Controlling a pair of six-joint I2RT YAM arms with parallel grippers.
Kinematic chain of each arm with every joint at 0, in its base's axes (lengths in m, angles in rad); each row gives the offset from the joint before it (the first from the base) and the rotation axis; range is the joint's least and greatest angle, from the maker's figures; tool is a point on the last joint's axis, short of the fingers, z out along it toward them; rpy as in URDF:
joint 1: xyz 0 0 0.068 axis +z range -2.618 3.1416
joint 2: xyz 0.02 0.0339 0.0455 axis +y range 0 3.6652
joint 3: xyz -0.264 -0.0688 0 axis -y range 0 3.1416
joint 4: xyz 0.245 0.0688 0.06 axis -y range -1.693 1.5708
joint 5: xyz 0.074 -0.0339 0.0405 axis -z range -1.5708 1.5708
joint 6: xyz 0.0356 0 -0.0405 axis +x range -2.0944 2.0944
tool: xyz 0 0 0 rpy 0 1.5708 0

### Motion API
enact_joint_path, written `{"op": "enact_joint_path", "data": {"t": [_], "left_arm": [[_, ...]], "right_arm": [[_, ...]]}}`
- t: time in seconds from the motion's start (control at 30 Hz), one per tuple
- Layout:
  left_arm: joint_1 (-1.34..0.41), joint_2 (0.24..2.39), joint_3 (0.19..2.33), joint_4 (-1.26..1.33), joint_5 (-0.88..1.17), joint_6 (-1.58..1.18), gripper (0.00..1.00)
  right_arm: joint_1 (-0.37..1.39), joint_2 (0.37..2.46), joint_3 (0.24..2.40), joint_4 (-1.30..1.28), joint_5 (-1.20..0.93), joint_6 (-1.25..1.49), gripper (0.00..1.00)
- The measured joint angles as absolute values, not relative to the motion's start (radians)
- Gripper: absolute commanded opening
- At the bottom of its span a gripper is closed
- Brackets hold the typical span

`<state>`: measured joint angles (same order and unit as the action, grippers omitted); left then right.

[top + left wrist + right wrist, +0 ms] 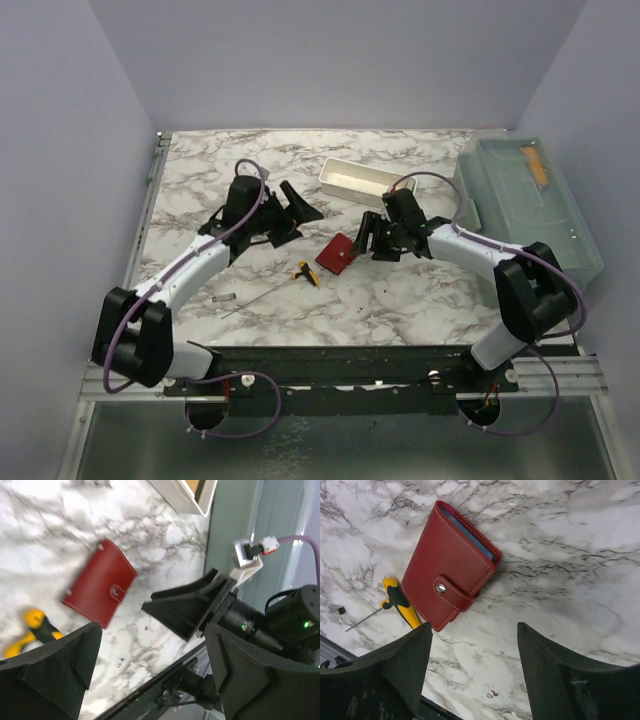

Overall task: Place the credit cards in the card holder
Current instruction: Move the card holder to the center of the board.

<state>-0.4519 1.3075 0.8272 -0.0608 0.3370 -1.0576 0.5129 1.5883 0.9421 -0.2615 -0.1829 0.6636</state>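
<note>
- Card holder [337, 254]: lies flat on the marble table [420, 300] between the two grippers, folded shut, snap tab fastened over its front.
- Right wrist view: a pale blue edge shows along one side of the card holder [447, 567] — cannot tell whether this is lining or a card.
- Credit cards: none can be made out with certainty in any view.
- Left gripper [295, 220]: fingers spread wide and holding nothing, positioned left of the card holder and apart from it.
- Right gripper [370, 237]: fingers likewise spread and holding nothing, just beside the card holder's right edge — contact cannot be confirmed.
- Yellow-handled tool [307, 272]: lies on the table just beside the card holder's near-left corner, thin metal shaft pointing away to the left.
- White tray [365, 180]: behind the card holder, towards the far edge.
- Clear lidded bin [530, 205]: at the right edge of the table.
</note>
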Motion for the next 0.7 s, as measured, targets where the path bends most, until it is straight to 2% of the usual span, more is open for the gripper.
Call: {"op": "enact_joint_path", "data": {"t": [0.1,0.17,0.2,0.33,0.43,0.53,0.7], "left_arm": [[-0.350,1.422,0.960,-0.142,0.432,-0.924,0.87],[-0.328,1.527,1.042,-0.183,0.490,-0.867,0.84],[-0.327,1.570,1.069,-0.192,0.511,-0.846,0.83],[-0.343,1.739,1.151,-0.239,0.586,-0.780,0.79],[-0.358,1.852,1.202,-0.268,0.631,-0.731,0.77],[-0.371,1.924,1.216,-0.285,0.651,-0.686,0.73],[-0.390,1.970,1.222,-0.299,0.682,-0.635,0.69]], "right_arm": [[0.530,1.639,0.950,-0.214,-0.207,0.696,0.51],[0.533,1.671,0.953,-0.180,-0.219,0.718,0.48],[0.533,1.686,0.957,-0.166,-0.221,0.730,0.47],[0.533,1.735,0.965,-0.121,-0.222,0.760,0.26],[0.533,1.762,0.970,-0.110,-0.217,0.760,0.15],[0.531,1.796,0.987,-0.097,-0.214,0.751,0.10],[0.528,1.816,0.999,-0.070,-0.214,0.733,0.08]]}}
